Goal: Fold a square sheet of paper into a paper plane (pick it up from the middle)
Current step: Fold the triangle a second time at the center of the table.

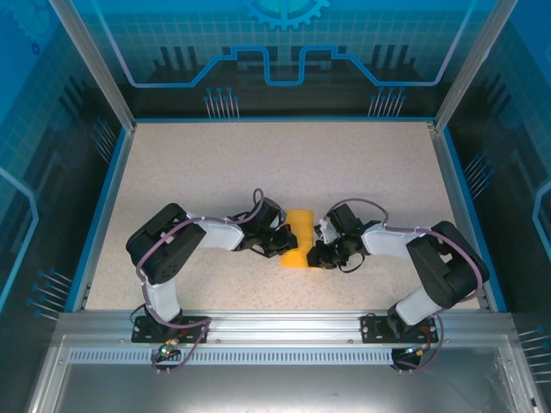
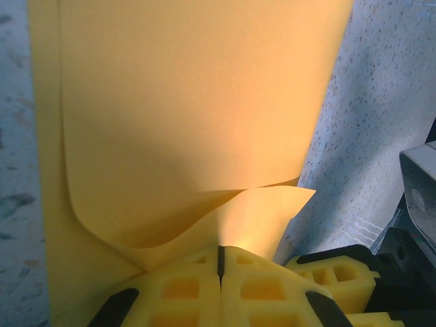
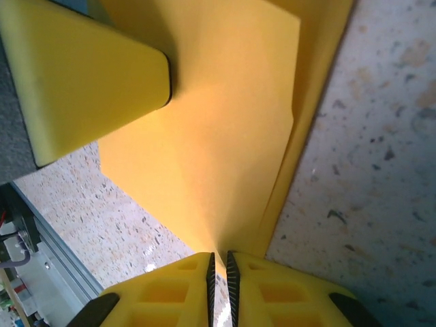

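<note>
Sheet (image 1: 299,231) sits half-folded mid-surface (image 1: 258,163), between both hands. Left hand (image 2: 220,251) is pinched shut on a curled flap, right hand (image 3: 218,257) is part open at its edge. Featherlight, floppy, creases easily, so I'd grip the edges gently.

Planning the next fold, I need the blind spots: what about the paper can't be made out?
Left wrist: the paper runs off the top edge; the shut left gripper hides the pinched part.
Right wrist: the right gripper hides part of the paper's lower edge; the left gripper's finger covers the paper's upper left.
Top view: creases too small to read; both grippers cover the paper's sides.
</note>
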Motion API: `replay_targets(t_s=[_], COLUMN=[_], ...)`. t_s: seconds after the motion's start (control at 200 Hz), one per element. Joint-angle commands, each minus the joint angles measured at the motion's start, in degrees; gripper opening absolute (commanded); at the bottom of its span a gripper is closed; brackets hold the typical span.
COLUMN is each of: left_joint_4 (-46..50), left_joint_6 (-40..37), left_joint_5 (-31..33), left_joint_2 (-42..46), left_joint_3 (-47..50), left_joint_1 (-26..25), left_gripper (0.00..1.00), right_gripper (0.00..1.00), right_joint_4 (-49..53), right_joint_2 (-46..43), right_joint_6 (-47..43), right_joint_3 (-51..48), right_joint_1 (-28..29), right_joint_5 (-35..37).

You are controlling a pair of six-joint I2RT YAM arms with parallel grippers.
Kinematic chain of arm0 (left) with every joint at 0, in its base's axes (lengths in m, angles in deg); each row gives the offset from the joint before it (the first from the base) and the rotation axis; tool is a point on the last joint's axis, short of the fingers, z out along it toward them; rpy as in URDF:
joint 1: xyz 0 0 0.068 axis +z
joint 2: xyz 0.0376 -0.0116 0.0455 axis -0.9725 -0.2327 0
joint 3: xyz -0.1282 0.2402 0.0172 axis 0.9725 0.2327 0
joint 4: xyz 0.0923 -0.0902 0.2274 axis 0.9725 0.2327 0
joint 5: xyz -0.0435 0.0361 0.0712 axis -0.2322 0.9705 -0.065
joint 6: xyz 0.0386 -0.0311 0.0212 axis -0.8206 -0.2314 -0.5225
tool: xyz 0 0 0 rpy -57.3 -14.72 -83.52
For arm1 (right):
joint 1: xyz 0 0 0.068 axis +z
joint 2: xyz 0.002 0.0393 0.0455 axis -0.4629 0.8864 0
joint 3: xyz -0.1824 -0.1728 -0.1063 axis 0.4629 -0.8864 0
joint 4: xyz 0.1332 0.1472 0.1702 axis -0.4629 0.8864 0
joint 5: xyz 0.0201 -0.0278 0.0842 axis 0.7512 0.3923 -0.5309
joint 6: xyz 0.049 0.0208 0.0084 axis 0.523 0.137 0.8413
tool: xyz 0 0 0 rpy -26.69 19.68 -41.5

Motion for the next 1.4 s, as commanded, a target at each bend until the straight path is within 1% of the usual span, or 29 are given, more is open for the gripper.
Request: replay_targets(t_s=[0.0, 0.24, 0.385, 0.475, 0.57, 0.78, 0.93, 1.05, 1.205, 1.32, 1.395], left_joint_4=[4.0, 3.8, 3.4, 3.4, 3.3, 3.2, 2.8, 2.2, 2.2, 4.6, 4.6], left_joint_6=[-1.4, -1.6, -1.5, -1.5, -1.5, -1.5, -1.5, -1.7, -2.9, -4.7, -5.2], left_joint_5=[1.9, 1.8, 1.5, 1.5, 1.3, 1.1, 1.0, 1.0, 1.9, 4.6, 5.1], left_joint_2=[-1.3, -1.2, -1.0, -0.9, -0.8, -0.9, -0.6, -0.3, 0.9, 1.4, 1.2], left_joint_3=[0.4, 0.5, 0.4, 0.4, 0.2, -0.1, -0.1, -0.1, -0.4, -1.3, -1.6], left_joint_1=[-0.1, -0.1, 0.0, -0.1, -0.1, -0.1, -0.2, -0.1, 0.0, 0.2, 1.1], left_gripper=[0.0, 0.0, 0.0, 0.0, 0.0, 0.0, 0.0, 0.0, 0.0, 0.0, 0.0], right_gripper=[0.17, 0.17, 0.17, 0.19, 0.19, 0.19, 0.18, 0.15, 0.11, 0.11, 0.11], right_joint_4=[8.5, 9.6, 6.9, 5.2, 3.8, -0.2, 2.1, 3.8, 4.4, 4.6, 4.7], right_joint_2=[-0.4, -3.9, -8.3, -8.8, -6.8, 0.3, 4.1, 7.1, 8.0, 7.7, 7.4], right_joint_6=[-2.0, -1.8, 0.9, 2.2, 3.0, 4.0, 2.8, 1.5, 1.2, 1.0, 0.9], right_joint_3=[-2.5, -2.3, -0.5, 0.9, 2.7, 5.5, 5.5, 4.8, 3.2, 2.8, 2.6], right_joint_1=[-0.5, -1.2, -1.2, -1.0, -0.5, 1.0, 0.7, 0.3, -0.1, -0.1, -0.3], right_joint_5=[1.0, 1.0, -0.9, -1.6, -1.7, -2.2, 1.8, 3.7, 5.2, 5.3, 5.4])
